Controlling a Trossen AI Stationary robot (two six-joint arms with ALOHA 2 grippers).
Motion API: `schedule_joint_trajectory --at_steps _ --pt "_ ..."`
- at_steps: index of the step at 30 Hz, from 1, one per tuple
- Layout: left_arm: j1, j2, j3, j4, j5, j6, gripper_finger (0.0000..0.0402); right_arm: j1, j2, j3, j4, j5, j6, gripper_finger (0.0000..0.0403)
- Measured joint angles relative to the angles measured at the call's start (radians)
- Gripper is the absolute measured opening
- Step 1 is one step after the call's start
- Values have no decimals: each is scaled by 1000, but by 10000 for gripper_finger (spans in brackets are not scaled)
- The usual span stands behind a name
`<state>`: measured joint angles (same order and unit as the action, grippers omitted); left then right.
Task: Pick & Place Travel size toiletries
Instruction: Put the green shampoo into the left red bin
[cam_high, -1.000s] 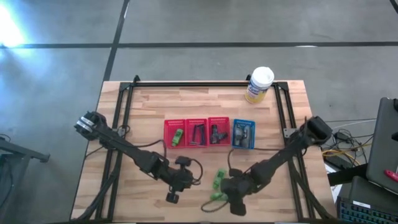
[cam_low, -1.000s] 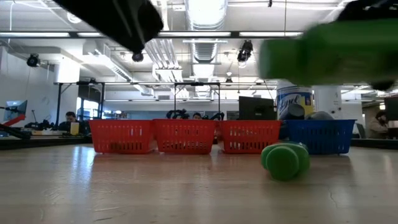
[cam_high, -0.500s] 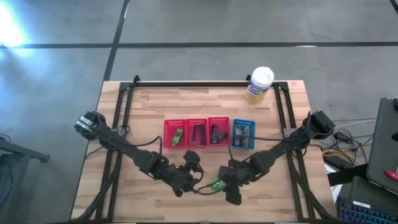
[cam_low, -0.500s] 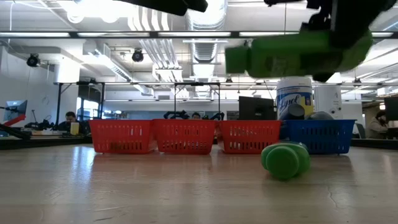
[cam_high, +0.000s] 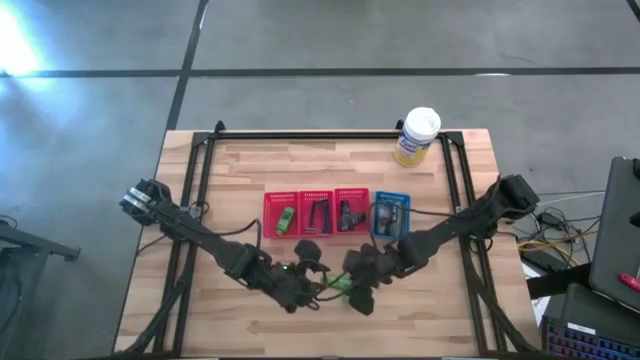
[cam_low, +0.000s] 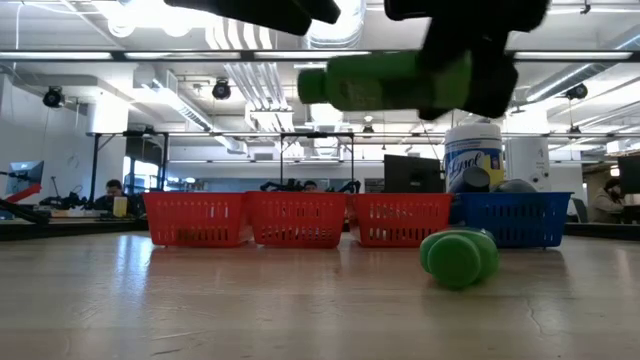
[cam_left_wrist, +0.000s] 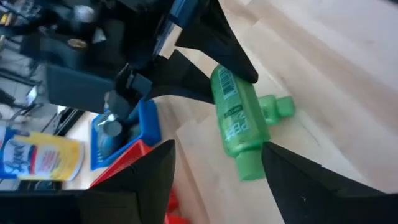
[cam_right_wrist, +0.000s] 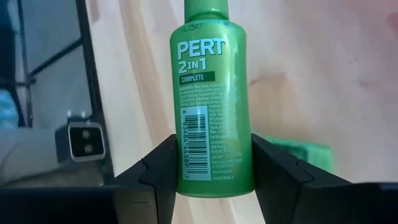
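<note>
A bright green mini bottle (cam_low: 390, 82) hangs level above the table, with my right gripper (cam_right_wrist: 211, 158) shut on it. It also shows in the left wrist view (cam_left_wrist: 236, 118) and the high view (cam_high: 340, 286). My left gripper (cam_left_wrist: 214, 180) stands open just to the left of it (cam_high: 308, 268), its fingers wide apart near the cap end and touching nothing. A second green bottle (cam_low: 458, 257) lies on its side on the wood below. My right gripper pinches the bottle's body near its bottom end (cam_right_wrist: 211, 171) between its two fingers (cam_right_wrist: 158, 165), one on each side. The fingers slant steeply down to the bottle from the table's right. The bottle is lifted clear and lies level, its cap (cam_low: 312, 85) toward the table's left.
Three red mesh baskets (cam_high: 316, 196) and a blue one (cam_high: 391, 198) stand in a row at mid-table with small items inside. A white-and-yellow canister (cam_high: 417, 136) stands at the far right. Bare wood lies along the near edge.
My right gripper has carried the green bottle toward the table's left and far edges, keeping it level and clear of the wood. My left gripper has moved toward the far edge and the right, closer to the bottle. The second green bottle has stayed where it lay.
</note>
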<state>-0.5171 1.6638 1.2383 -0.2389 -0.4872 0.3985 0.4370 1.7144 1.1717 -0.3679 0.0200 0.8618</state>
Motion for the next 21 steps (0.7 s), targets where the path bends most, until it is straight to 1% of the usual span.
schedule_joint_trajectory --at_steps 10,15,21 --pt "4 0 -2 -4 -11 -4 242 -40 -45 -7 8 9 32 162" --pt "22 7 -24 1 -17 -6 242 -39 -53 25 22 9 13 155" --pt "25 9 -48 99 -57 6 240 -41 -53 48 31 3 -3 163"
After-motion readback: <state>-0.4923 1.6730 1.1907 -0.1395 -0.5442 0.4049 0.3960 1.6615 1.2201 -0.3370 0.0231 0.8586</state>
